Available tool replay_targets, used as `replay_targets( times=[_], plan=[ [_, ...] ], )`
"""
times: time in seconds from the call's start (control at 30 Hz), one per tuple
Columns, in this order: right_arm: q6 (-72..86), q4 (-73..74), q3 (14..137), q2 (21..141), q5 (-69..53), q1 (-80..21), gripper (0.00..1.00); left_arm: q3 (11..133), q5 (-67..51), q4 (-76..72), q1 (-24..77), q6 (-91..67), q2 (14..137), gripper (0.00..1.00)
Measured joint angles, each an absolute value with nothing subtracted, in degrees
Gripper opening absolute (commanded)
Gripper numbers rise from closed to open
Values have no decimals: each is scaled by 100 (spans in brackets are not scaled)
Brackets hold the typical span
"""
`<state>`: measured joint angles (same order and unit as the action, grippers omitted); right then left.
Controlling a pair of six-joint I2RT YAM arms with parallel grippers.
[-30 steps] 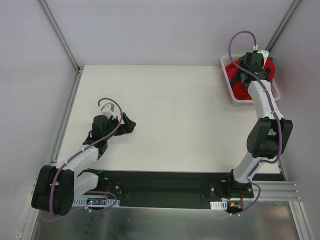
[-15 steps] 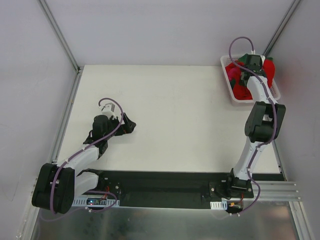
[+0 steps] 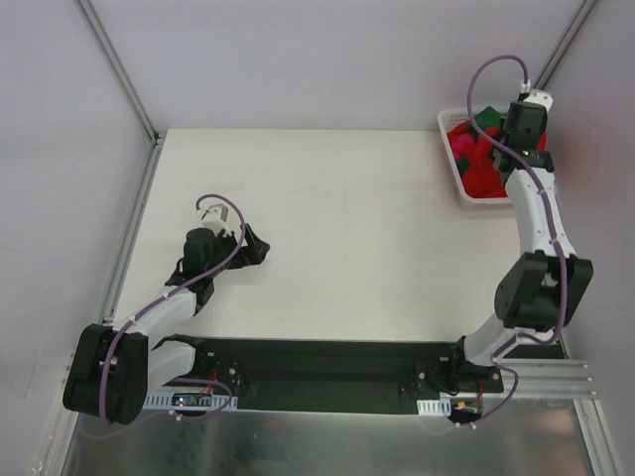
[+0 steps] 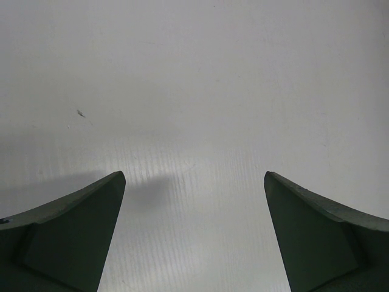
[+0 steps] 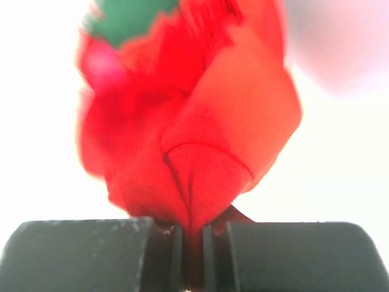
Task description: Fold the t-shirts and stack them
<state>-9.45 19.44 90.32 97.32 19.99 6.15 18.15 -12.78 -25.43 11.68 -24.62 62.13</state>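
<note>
Red t-shirt [image 5: 206, 134]: bright red soft cloth, crumpled into deep folds; one narrow ridge of it is pinched at its lower edge.
Green t-shirt [image 3: 489, 119]: dark green, only a small part is seen, at the far side of the pile.
Magenta t-shirt [image 3: 458, 144]: pink-purple, bunched at the left side of the pile.
Place of the shirts: all three are heaped together, unfolded, in the white basket [image 3: 451, 169] at the far right corner of the table [image 3: 347, 218].
Right gripper [image 5: 192, 243]: the jaws are closed almost fully, and only a thin fold of the red t-shirt is clamped between them.
Left gripper [image 4: 194, 174]: the fingers are spread wide with nothing between them, just above bare table at the left.
Right wrist view: the grip itself is shown, with green cloth at the top; the background is washed out to white.
Top view: the basket and both arms are shown, but the right fingertips are hidden under the wrist.
Left wrist view: only two dark fingers and the white surface are seen.
</note>
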Motion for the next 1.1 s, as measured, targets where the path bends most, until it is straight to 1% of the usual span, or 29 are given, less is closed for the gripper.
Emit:
replay_targets(
  times=[0.13,0.23,0.33,0.53,0.7,0.8,0.93,1.1],
  plan=[
    [-847,1846,9011,8510,1494,395,1,1815,-1278,-2543,1168,-2462,6176,99],
    [-714,1815,9026,7690,814,263,1,1815,-1278,-2545,1168,-2462,6119,99],
    [-526,1820,9122,7183,10,185,1,1815,-1280,-2545,1168,-2464,6060,99],
    [-16,1885,9861,6991,-1892,-5,1,1815,-1280,-2545,1168,-2464,5996,99],
    [499,1863,10099,6757,-3030,-261,1,1813,-1280,-2543,1168,-2467,5994,99],
    [775,1809,10108,6536,-3494,-333,1,1813,-1282,-2543,1168,-2467,5994,99],
    [996,1568,9714,6206,-3870,-432,1,1813,-1282,-2543,1168,-2467,5992,99],
    [904,1575,8493,5970,-3948,-639,1,1811,-1282,-2545,1168,-2469,5935,99]
  ],
)
